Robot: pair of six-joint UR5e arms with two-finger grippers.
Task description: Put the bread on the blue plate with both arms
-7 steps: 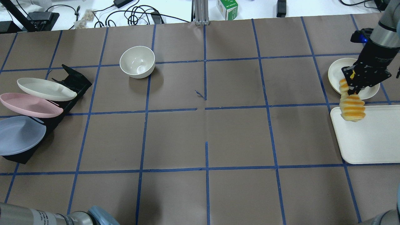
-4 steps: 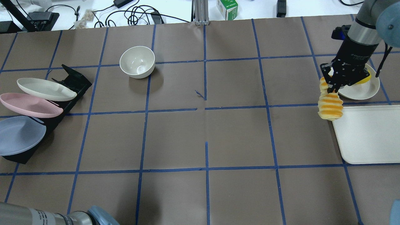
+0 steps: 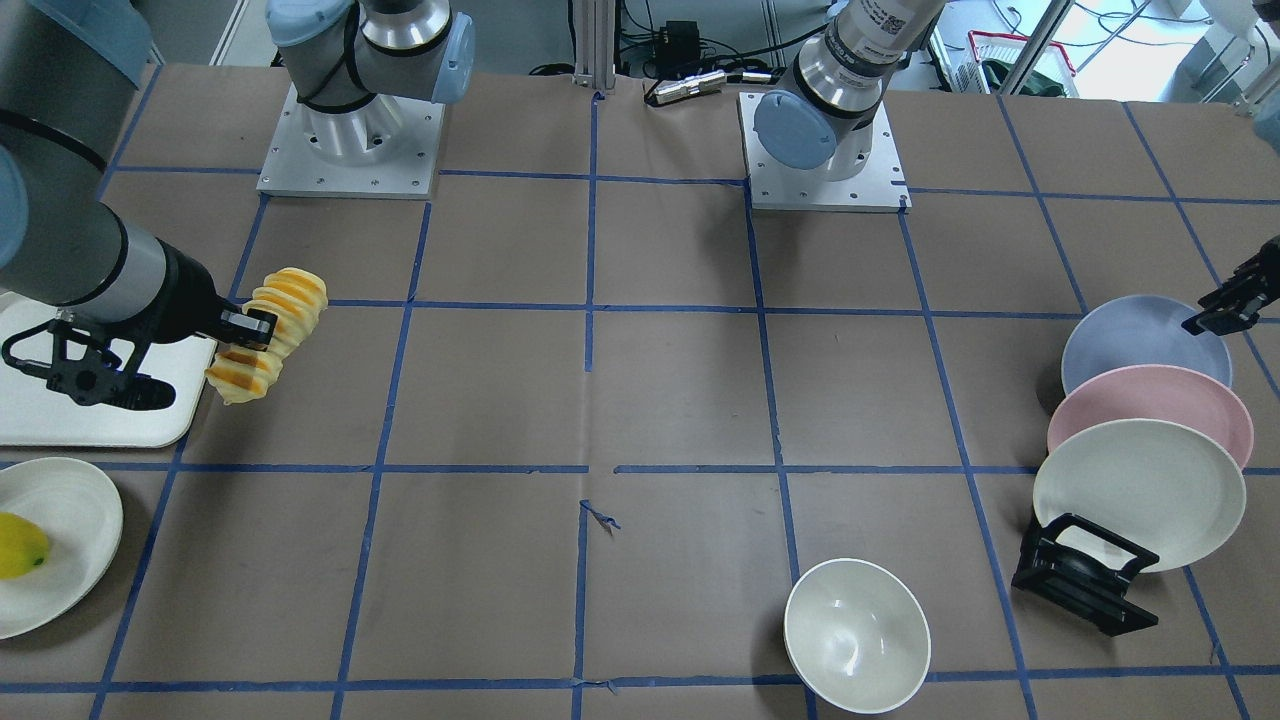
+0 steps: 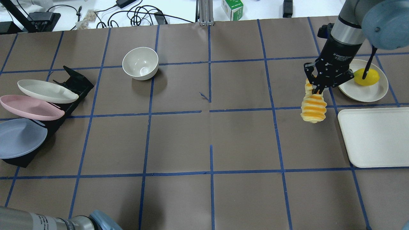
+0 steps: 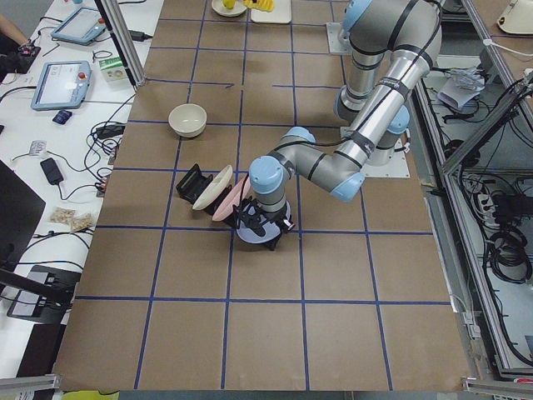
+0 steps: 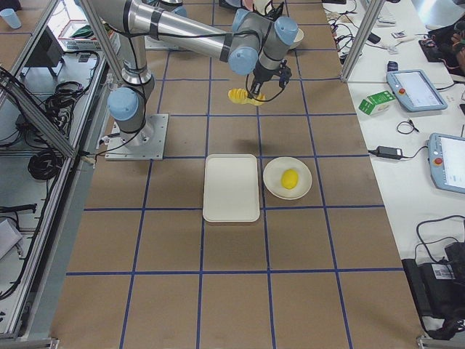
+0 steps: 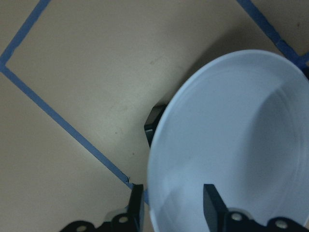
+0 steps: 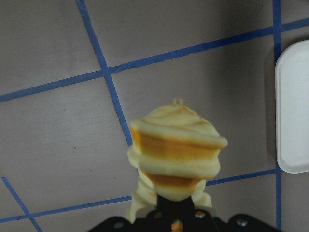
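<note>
abt a third done: right hand (image 4: 317, 90) was clamped on the bread (image 4: 313, 109), aloft over the worktop's (image 4: 211, 137) right side. blue plate (image 4: 17, 137) sat racked far left, with left hand (image 7: 173, 195) fingers apart astride its rim. plate pull-out & placing left.

The table (image 4: 211, 140) is covered in brown paper marked into squares by blue tape (image 4: 211, 172). A black plate rack (image 4: 75, 83) stands at its left end and a white bowl (image 4: 140, 63) sits toward the far edge, left of the middle. At the right end lies a cream tray (image 4: 374, 137), with a small cream plate (image 4: 367, 92) just beyond it. The right arm's base plate (image 3: 350, 150) and the left arm's base plate (image 3: 825, 165) sit along the robot's edge.
</note>
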